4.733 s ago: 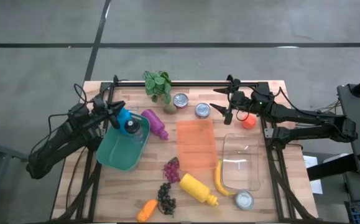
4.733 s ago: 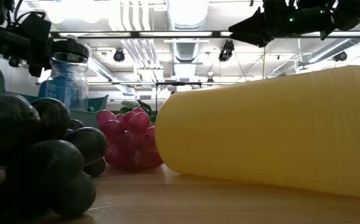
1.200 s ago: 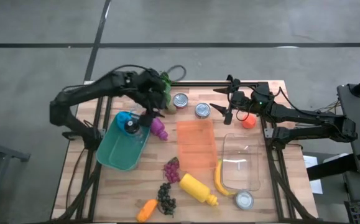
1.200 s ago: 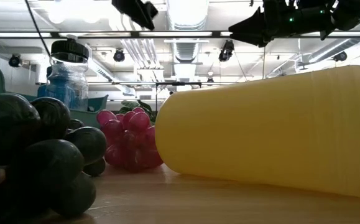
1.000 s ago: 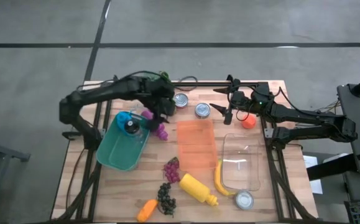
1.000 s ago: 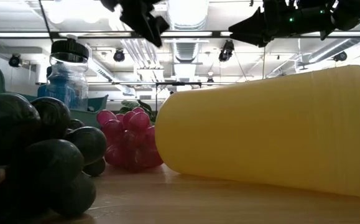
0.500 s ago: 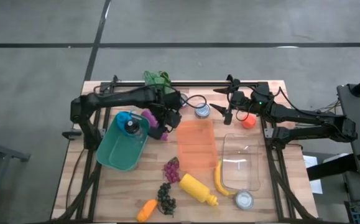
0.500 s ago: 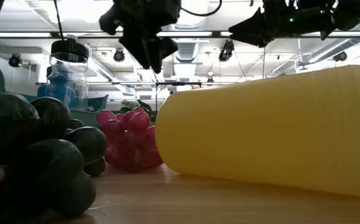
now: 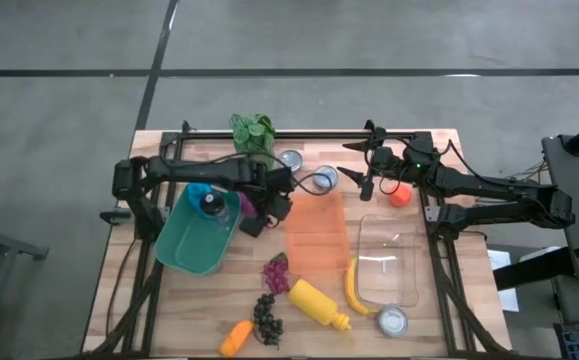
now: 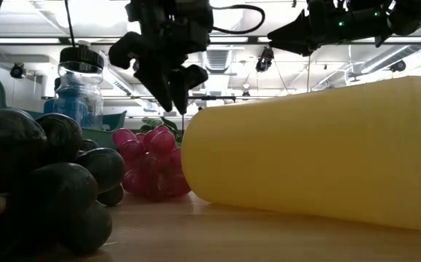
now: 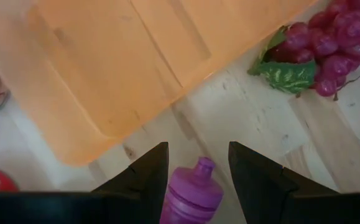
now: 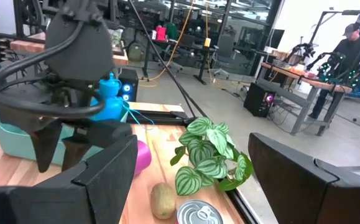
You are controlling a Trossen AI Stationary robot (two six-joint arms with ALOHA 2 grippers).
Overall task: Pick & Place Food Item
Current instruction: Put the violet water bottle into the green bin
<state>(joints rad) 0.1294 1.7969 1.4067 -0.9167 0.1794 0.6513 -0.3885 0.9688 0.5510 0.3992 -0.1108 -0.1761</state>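
Note:
My left gripper is open and hangs over the purple bottle, which lies on its side between the teal bin and the orange board. In the left wrist view its fingers stand either side of the bottle's cap end without touching it. In the low view this gripper points down above the red grapes. My right gripper waits open at the far edge, near a can. Red grapes, dark grapes, a banana and a carrot lie on the table.
A blue bottle stands in the teal bin. A yellow squeeze bottle, a clear container, a plant, an orange fruit, a kiwi and two more cans are around. People show in the room behind.
My left arm has swung from the table's far left toward the right and the near edge, and has come down over the purple bottle, its gripper pointing down. The right arm and the objects have kept still.

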